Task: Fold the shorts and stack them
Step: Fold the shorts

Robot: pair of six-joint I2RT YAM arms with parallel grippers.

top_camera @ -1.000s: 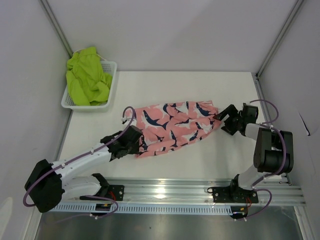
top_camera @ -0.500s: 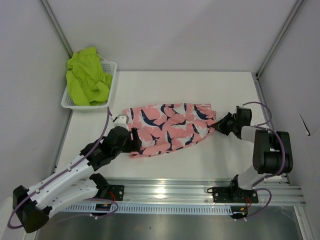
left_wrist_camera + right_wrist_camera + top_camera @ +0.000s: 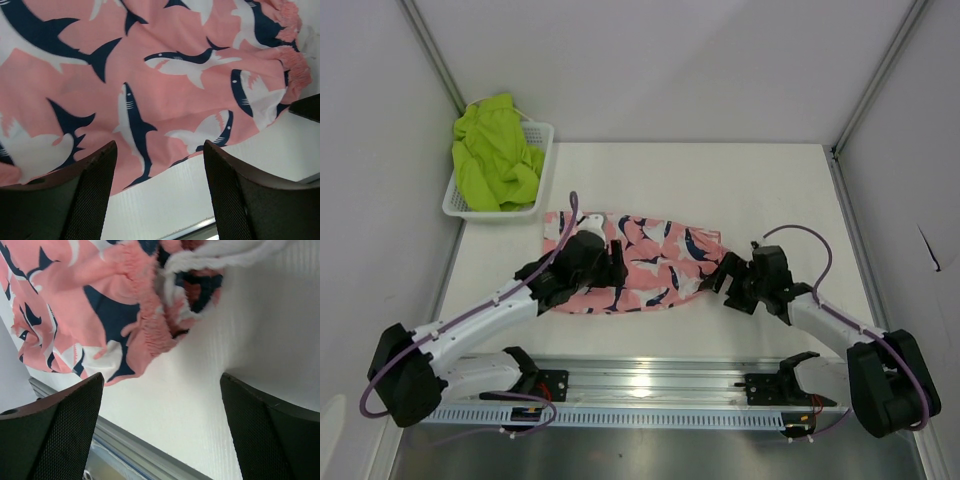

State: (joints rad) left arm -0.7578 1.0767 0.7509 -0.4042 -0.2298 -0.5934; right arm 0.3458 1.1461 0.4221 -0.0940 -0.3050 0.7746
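Note:
The pink shorts (image 3: 655, 262) with navy-and-white sharks lie crumpled across the middle of the white table (image 3: 740, 180). My left gripper (image 3: 618, 284) hovers over their left half, open and empty; in the left wrist view (image 3: 157, 197) the print (image 3: 150, 75) fills the frame above the fingers (image 3: 75, 200). My right gripper (image 3: 723, 279) is open at the shorts' right end. In the right wrist view (image 3: 160, 432) the ruffled waistband (image 3: 150, 325) and white drawstring (image 3: 215, 257) lie just beyond the fingers (image 3: 55, 430). The lime green shorts (image 3: 495, 152) sit heaped in the basket.
The white mesh basket (image 3: 546, 140) stands at the table's far left corner. An aluminium rail (image 3: 650, 380) runs along the near edge, close to both grippers. Grey walls close in the left, back and right sides.
The shorts have been dragged left. My right gripper has stayed open at their right end and come inward. My left gripper has moved onto the shorts.

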